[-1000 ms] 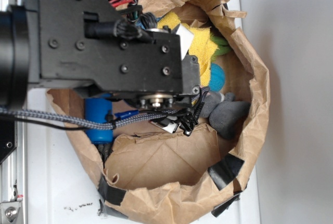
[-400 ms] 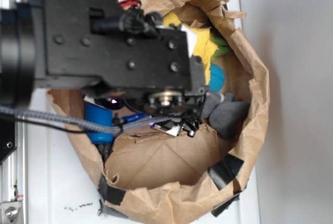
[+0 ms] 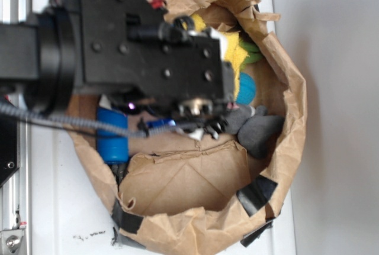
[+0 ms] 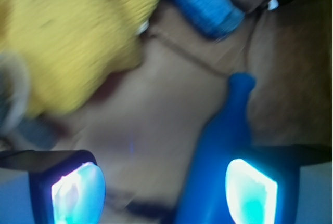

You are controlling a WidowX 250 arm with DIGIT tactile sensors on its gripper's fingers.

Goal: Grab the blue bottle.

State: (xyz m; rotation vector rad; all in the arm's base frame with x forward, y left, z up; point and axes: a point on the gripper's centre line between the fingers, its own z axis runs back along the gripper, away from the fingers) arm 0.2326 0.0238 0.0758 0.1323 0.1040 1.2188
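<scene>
Gripper (image 4: pixel 164 193) hangs spread inside the paper bag (image 3: pixel 284 166), fingers apart with nothing pinched, while the blue bottle (image 4: pixel 221 146) lies flat on the bag floor under the right-hand pad (image 4: pixel 250 193), offset, so probably it needs recentring before closing.

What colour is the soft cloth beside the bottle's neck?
Yellow cloth, seen best in the wrist view, left of the blue bottle.
</scene>
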